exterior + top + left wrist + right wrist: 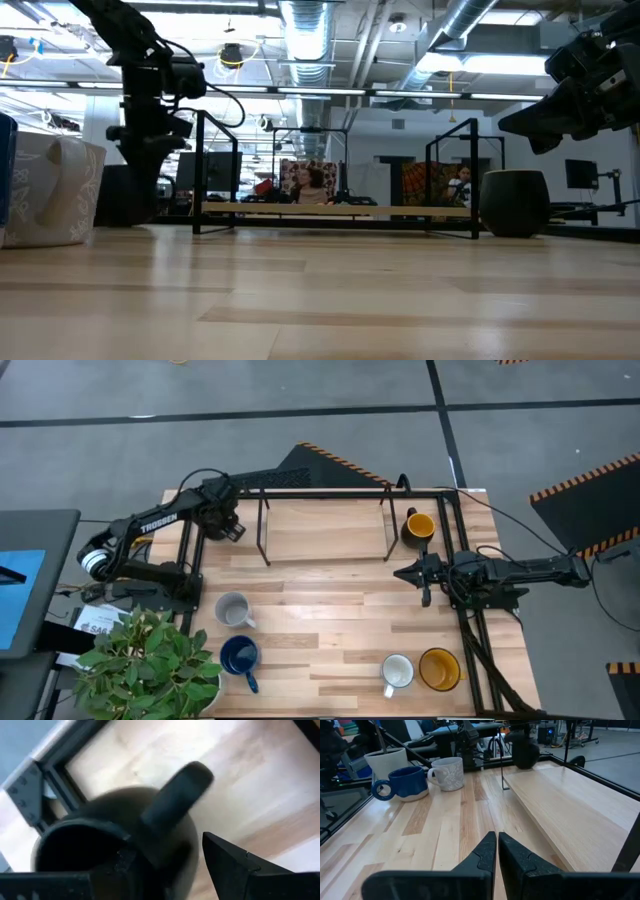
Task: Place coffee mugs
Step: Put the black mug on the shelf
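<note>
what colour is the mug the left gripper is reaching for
Black: the black mug at the left gripper shows best in the left wrist view.

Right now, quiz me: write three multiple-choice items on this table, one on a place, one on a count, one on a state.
1. Where does the yellow mug nearest the right arm's jaws stand?
A by the rack's right end
B beside the plant
C between the grey and blue mugs

2. How many yellow mugs show?
A one
B two
C three

3. The right arm's jaws are:
A shut and empty
B shut on a mug
C wide open

Key:
1 A: that yellow mug stands by the rack.
2 B: a second yellow mug stands beside the white mug.
3 A: the right gripper has jaws touching; only the left gripper is at a mug, the black one.
</note>
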